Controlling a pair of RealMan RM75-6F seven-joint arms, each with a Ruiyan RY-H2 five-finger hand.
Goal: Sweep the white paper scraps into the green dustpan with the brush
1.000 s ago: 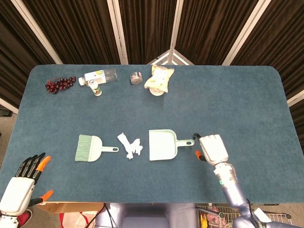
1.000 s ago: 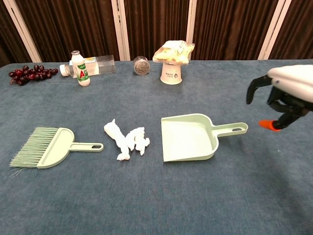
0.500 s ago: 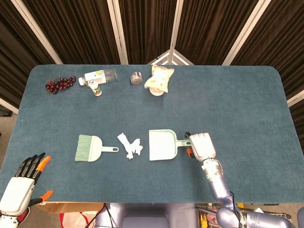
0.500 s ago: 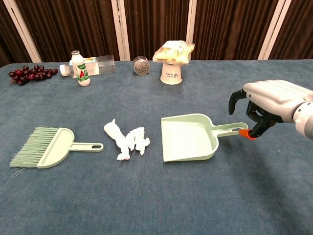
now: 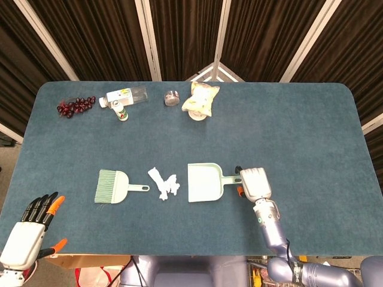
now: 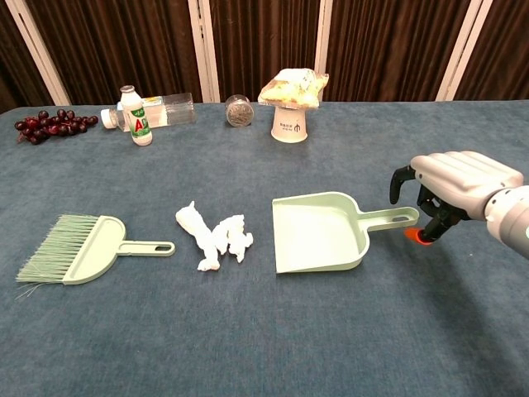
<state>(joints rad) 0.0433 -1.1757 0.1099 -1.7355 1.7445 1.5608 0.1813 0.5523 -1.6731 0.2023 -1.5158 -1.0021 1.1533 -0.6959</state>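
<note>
Change: over the last second the right hand (image 6: pixel 450 186) has dropped lower beside the tip of the dustpan (image 6: pixel 318 233) handle, moving only a little across.
Meaning: the reach looks nearly done; judged from this, the next step is to take hold of the handle and steady the pan before any sweeping.
Right hand: fingers curled downward over the handle end, orange thumb tip just beside it; nothing is gripped as far as the chest view shows, and whether a finger touches the handle cannot be told.
Left hand (image 5: pixel 27 230): hangs off the table's near left corner, fingers straight and apart, holding nothing, far from the brush (image 5: pixel 115 186).
Scraps (image 6: pixel 215 236): a small heap of crumpled white paper lying between brush and pan, nearer the brush's handle tip, none inside the pan yet.
Dustpan: pale green, flat on the blue table (image 5: pixel 311 131), mouth facing the scraps, handle pointing to the robot's right.
Brush: same pale green, untouched, bristles pointing away from the scraps, handle toward them.
Far edge: grapes (image 5: pixel 75 106), bottles (image 5: pixel 124 98), a jar (image 5: pixel 172 97) and a cup (image 6: pixel 288 124) topped with a bag, well apart from the work.
</note>
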